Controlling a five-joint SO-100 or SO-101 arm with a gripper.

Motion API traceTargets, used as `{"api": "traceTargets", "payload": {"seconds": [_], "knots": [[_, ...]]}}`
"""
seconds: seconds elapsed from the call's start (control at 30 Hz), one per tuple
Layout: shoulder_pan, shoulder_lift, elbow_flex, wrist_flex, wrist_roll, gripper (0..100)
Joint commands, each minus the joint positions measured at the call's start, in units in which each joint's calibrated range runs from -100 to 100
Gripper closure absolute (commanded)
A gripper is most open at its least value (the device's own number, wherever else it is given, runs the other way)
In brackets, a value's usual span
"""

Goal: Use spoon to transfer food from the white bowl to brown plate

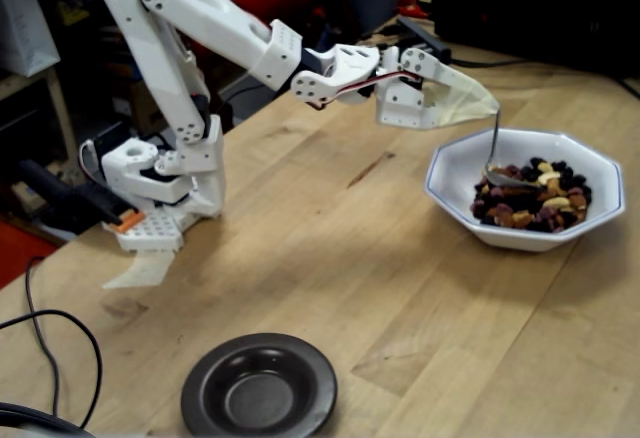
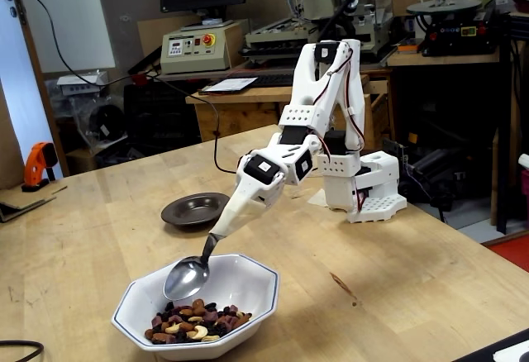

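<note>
Nearest to me in a fixed view is the white bowl (image 2: 132, 316), an octagonal dish with a thin dark rim line, sitting on the wooden table (image 2: 430, 279). The food (image 2: 197, 321), a mix of dark purple, brown and pale cream pieces, is heaped toward the bowl's near side, which leaves the far inner wall bare. That bare slope is where I have the spoon (image 2: 187, 278): its shiny oval bowl hangs just above the pile at its far edge, tilted down, and looks empty. I judge the scoop is not yet made, so the spoon needs to dip in and under the pieces.

The thin handle runs up into the gripper (image 2: 216, 236), which is clamped on it. The jaws sit under a pale tapered cover, so I see no gap, only the handle emerging from the tip. The arm (image 2: 318, 89) reaches out high from its base (image 2: 372, 197) and angles down so the spoon enters at a steep angle.

Behind the bowl, well apart from it, waits the brown plate (image 2: 183, 210), dark, glossy and empty. In the other fixed view the plate (image 1: 258, 386) lies in the foreground, so the carry crosses open table.
</note>
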Motion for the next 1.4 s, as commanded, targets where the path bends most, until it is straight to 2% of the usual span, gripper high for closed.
{"api": "traceTargets", "payload": {"seconds": [0.0,0.73,0.93,1.37], "knots": [[0.5,-1.21,-4.12,-0.58,-0.24,96],[1.17,-0.36,-3.15,-0.58,-0.29,96],[1.09,2.29,2.34,-0.74,0.05,96],[0.8,3.49,3.76,-0.74,-0.1,96]]}}
